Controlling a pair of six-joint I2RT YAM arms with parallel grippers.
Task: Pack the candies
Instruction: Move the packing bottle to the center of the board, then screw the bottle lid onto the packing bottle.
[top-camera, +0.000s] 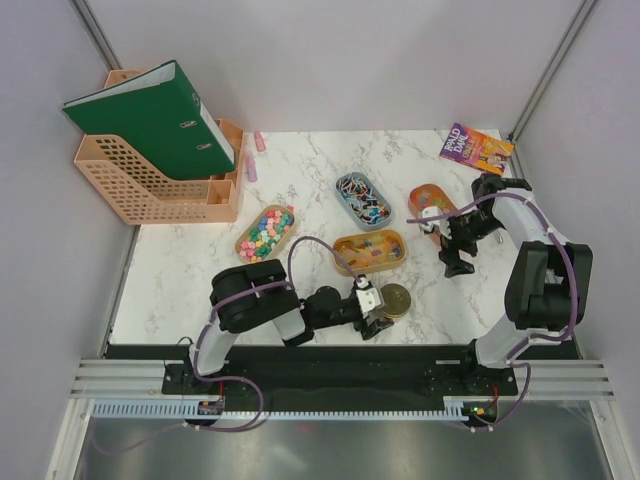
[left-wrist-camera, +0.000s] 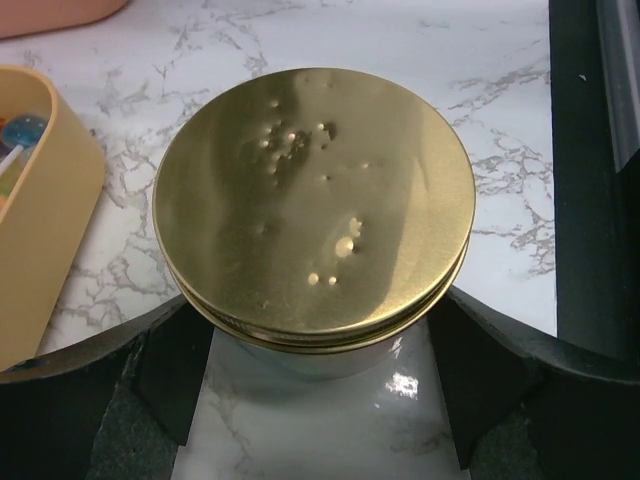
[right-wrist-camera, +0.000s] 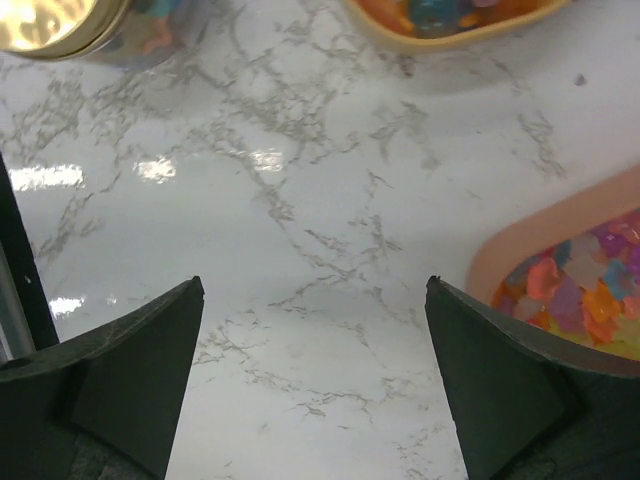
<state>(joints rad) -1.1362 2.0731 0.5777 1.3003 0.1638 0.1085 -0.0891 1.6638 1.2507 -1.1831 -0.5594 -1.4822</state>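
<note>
The candies (top-camera: 265, 232), at 1 o'clock of the jar (top-camera: 395, 299), look light, hard and roll-prone: better scooped than pinched. The right gripper (right-wrist-camera: 313, 285) gapes empty; the left gripper (left-wrist-camera: 318, 302) straddles the jar, grip unclear.

Looking down past the right gripper (right-wrist-camera: 315, 290): dark fingers (right-wrist-camera: 120, 380) spread wide, only bare veined marble tabletop (right-wrist-camera: 300, 180) between them. Far off beyond the finger on the view's left side, a gold lid (right-wrist-camera: 50, 25) on a glass jar (right-wrist-camera: 150, 42), blurred colours showing through the glass. Further along, well apart from both fingers, the curved rim of a yellow tray (right-wrist-camera: 450, 38), orange and blue pieces inside. Just beside the other finger, a peach tray (right-wrist-camera: 530, 235) holding the candies (right-wrist-camera: 590, 290): pink, orange, yellow, pale blue. Bright glare patches on the stone near the jar. Dark strip down the left, maybe the tabletop's edge, hard to tell.
</note>
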